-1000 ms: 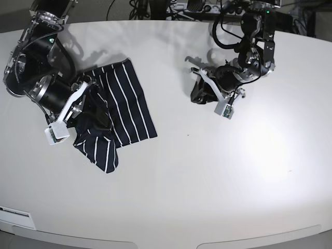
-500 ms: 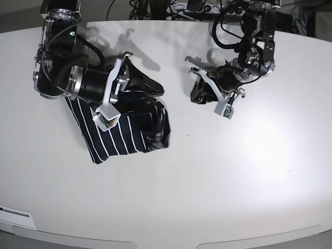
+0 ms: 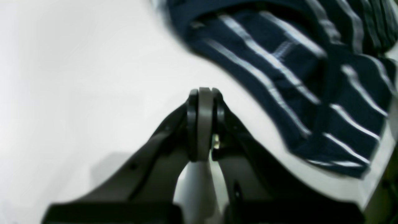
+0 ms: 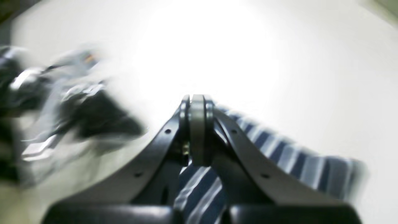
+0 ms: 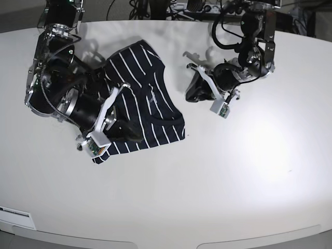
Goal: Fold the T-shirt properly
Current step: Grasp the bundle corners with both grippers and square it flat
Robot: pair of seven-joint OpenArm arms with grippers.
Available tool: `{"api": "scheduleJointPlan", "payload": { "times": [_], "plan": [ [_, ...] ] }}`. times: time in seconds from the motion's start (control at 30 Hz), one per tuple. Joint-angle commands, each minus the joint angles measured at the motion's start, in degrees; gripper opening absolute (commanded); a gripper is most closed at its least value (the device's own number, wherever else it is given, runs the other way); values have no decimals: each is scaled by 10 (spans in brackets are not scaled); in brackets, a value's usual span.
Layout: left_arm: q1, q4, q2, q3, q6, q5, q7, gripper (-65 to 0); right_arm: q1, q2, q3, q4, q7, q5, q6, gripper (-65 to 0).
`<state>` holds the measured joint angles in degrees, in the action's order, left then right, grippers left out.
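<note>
T-shirt (image 5: 148,101) respread since earlier, one shirt, two grippers, white table (image 5: 233,171)

white round table (image 5: 218,197), bright glare

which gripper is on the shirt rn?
The right gripper, its closed tips resting on the dark navy white-striped cloth T-shirt. The left gripper sits closed on bare table, apart from the shirt.

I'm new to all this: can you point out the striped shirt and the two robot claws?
T-shirt (image 5: 148,98), base view, middle of the striped cloth.
Right gripper (image 5: 132,134), base view, fingertips on the shirt.
Left gripper (image 5: 191,95), base view, dark fingertips beside the shirt.
</note>
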<state>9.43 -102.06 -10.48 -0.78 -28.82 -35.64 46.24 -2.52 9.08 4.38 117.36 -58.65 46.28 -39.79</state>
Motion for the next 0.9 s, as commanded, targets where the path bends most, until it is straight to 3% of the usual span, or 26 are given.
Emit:
{"api": "scheduleJointPlan", "payload": {
  "times": [0.0, 0.1, 0.13, 0.2, 0.3, 0.4, 0.5, 0.67, 0.87],
  "plan": [
    [-13, -9, -2, 0, -24, -32, 1, -650, -10, 5, 1, 5, 42, -14, -2, -650],
    [-30, -9, -2, -4, -101, -150, 60, -650, -16, 21, -7, -25, 98, -80, 19, -650],
    [-36, -9, -1, -9, -112, -186, 80, -650, -25, 27, -15, -44, 101, -97, 23, -650],
    [-47, -9, -1, -30, -112, -219, 103, -650, -51, 41, -37, -95, 104, -122, 33, -650],
    [-57, -9, 2, -82, -112, -203, 103, -650, -97, 61, -69, -183, 134, -166, 44, -650],
    [-56, -8, 19, -139, -112, -134, 87, -650, -152, 76, -102, -264, 144, -200, 54, -650],
    [-55, -8, 41, -192, -112, -26, 47, -650, -204, 87, -133, -334, 146, -209, 53, -650],
    [-53, 0, 56, -265, -35, 127, 0, -650, -253, 108, -177, -422, 148, -211, 42, -650],
    [-54, 63, 48, -283, -3, 198, -15, -650, -246, 143, -210, -471, 152, -208, 35, -650]
  ]
}}
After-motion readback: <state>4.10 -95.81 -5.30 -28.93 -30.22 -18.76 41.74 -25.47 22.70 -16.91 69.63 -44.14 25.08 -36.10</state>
